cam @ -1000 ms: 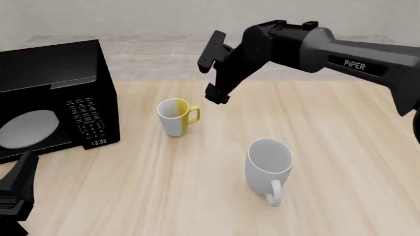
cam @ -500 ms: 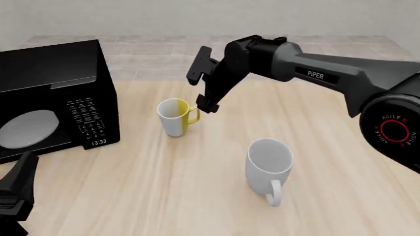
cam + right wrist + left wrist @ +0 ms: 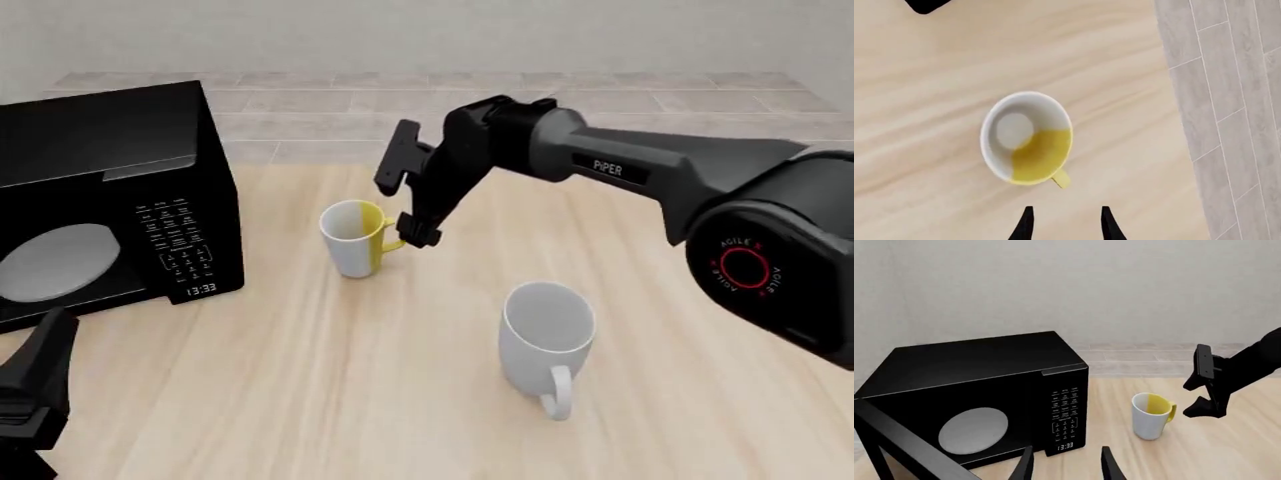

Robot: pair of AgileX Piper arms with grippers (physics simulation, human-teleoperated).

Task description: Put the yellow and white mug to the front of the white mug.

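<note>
Right claw (image 3: 403, 196) open, just above yellow and white mug (image 3: 355, 238) handle.

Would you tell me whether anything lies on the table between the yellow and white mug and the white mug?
Nothing does: in the front view, only bare wooden table separates the yellow and white mug from the white mug.

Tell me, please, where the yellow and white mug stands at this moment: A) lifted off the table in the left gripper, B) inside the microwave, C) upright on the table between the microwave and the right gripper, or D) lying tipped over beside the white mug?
C: the yellow and white mug stands upright on the table, with the microwave on one side and the open right gripper at its handle side.
</note>
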